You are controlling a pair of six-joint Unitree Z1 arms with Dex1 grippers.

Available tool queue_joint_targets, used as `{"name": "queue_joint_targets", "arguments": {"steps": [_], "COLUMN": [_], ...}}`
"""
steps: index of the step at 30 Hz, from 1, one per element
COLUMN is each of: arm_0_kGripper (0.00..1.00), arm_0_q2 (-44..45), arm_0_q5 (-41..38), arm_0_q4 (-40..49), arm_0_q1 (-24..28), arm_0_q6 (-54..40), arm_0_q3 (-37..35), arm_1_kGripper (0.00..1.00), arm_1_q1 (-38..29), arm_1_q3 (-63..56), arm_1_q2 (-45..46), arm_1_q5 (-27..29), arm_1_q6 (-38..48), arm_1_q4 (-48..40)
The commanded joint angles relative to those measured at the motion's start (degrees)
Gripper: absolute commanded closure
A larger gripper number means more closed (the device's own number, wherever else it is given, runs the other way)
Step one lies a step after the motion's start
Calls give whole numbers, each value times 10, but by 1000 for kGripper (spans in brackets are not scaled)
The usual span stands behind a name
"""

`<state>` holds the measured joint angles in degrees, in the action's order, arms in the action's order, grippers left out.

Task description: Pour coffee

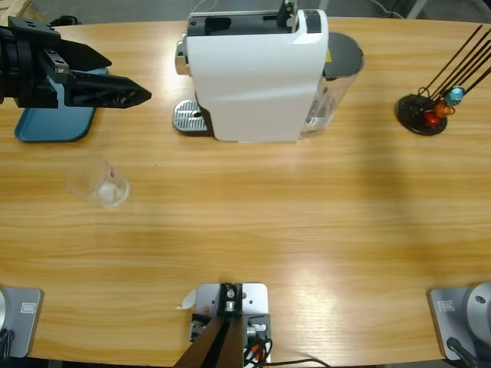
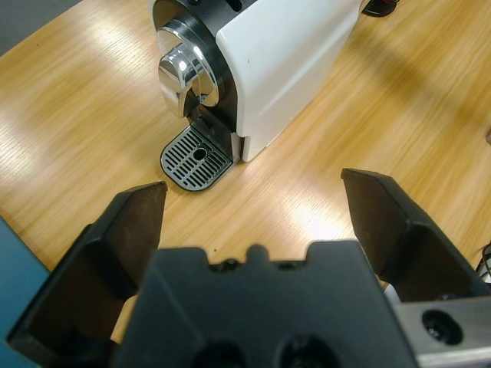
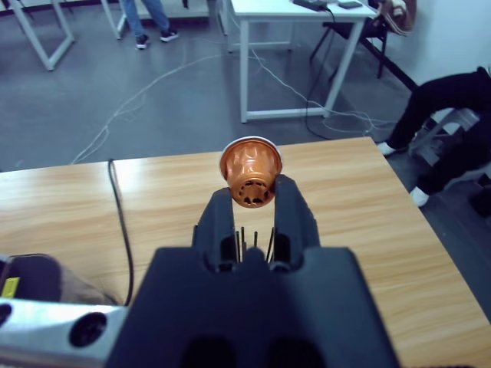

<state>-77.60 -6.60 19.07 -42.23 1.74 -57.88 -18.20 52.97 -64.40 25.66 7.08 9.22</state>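
1. One white capsule coffee machine (image 1: 257,73), one clear glass tumbler (image 1: 97,182) on tabletop (image 1: 307,215) front-left of it; coffee not discernible.
2. Left claw (image 1: 142,95) released, left of machine, w/ blue tray (image 1: 54,123) beneath.
3. Only right wrist view shows right claw (image 3: 252,193) clenched on one orange capsule (image 3: 251,175).
4. Machine's drip grate (image 2: 196,157) round-cornered, slotted metal.
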Motion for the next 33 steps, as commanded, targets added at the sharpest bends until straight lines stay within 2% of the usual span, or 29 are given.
{"name": "queue_joint_targets", "arguments": {"steps": [1,5,8,11,14,19,23,28,33], "arm_0_kGripper": [11,11,11,9,9,9,8,9,7], "arm_0_q2": [-1,28,63,102,140,169,166,165,162], "arm_0_q5": [7,15,25,41,53,54,54,54,53], "arm_0_q4": [8,9,23,57,94,103,102,102,101], "arm_0_q1": [-5,-5,-5,-5,-2,13,19,21,21], "arm_0_q6": [9,8,7,3,-1,-1,-1,-1,-2], "arm_0_q3": [26,45,52,52,56,73,76,87,91], "arm_1_kGripper": [1000,1000,1000,1000,1000,1000,1000,1000,1000], "arm_1_q1": [-57,-79,-140,-201,-238,-243,-243,-231,-212], "arm_1_q3": [3,4,20,56,101,182,188,195,181], "arm_1_q2": [50,8,-52,-128,-205,-316,-386,-412,-388], "arm_1_q5": [-311,-516,-565,-564,-548,-552,-550,-546,-511], "arm_1_q6": [-15,-48,-93,-145,-157,-152,-136,-141,-144], "arm_1_q4": [-1,-14,-15,-16,-35,-71,-116,-118,-126]}}
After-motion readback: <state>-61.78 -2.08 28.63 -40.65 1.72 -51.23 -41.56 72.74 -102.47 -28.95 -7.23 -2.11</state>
